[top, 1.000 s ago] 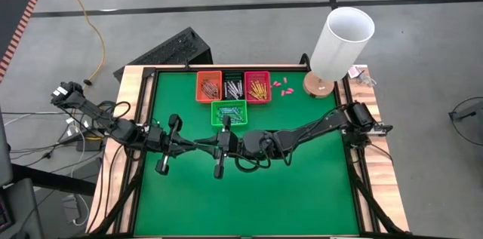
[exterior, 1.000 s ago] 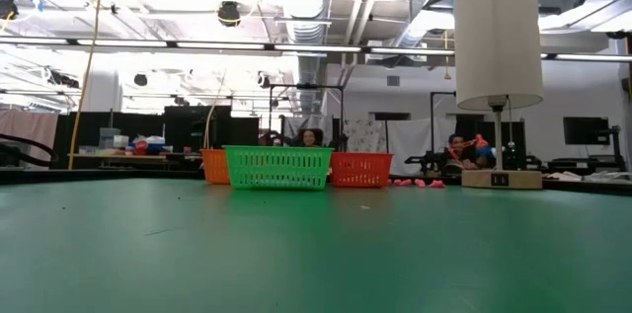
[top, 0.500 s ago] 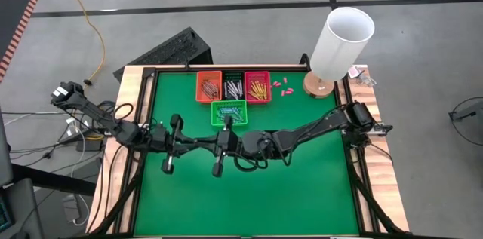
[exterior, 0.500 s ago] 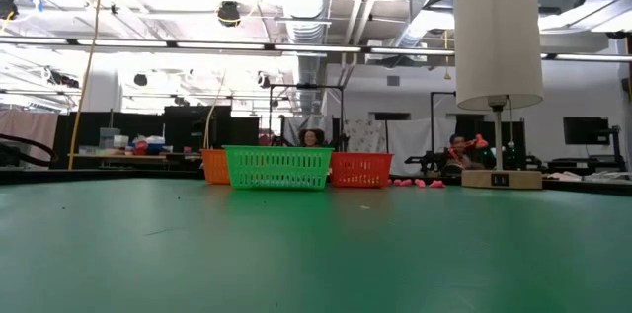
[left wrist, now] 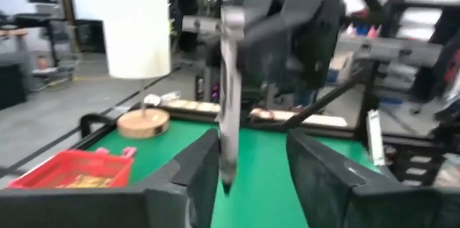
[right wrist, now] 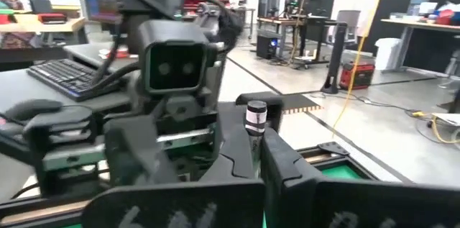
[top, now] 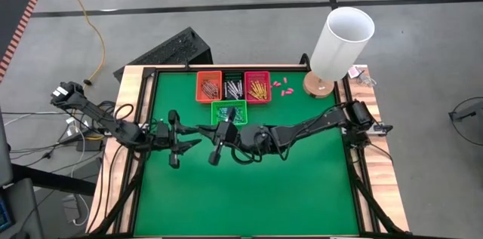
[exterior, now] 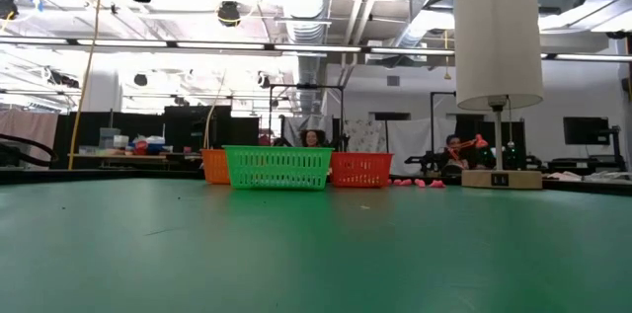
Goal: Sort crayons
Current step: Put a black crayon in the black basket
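Above the left part of the green table, my two grippers meet tip to tip. My right gripper [right wrist: 256, 143] [top: 207, 142] is shut on a grey-white crayon [left wrist: 229, 106]. My left gripper [left wrist: 251, 149] [top: 195, 140] is open, one finger on each side of that crayon; I cannot tell whether it touches it. More crayons lie in four small baskets at the far edge: orange [top: 209, 86], dark [top: 232, 87], red [top: 257, 86] and green [top: 229, 112]. My right gripper pinches the crayon between its two fingers [right wrist: 231, 149], coming in level from the table's right. The fingers lie across the crayon. The stick stands upright and clear of the table, with one end [right wrist: 256, 113] above the fingers and the other [left wrist: 227, 181] hanging below.
A tall white lamp [top: 341, 39] on a wooden foot stands at the far right corner. A few pink bits [top: 281, 87] lie between it and the red basket. The near half of the green mat [top: 249, 201] is bare. People and benches show beyond the table.
My left gripper has swung at the wrist toward the far edge, and its fingers have spread apart off the crayon. The crayon stays in my right gripper, which has also moved toward the far edge.
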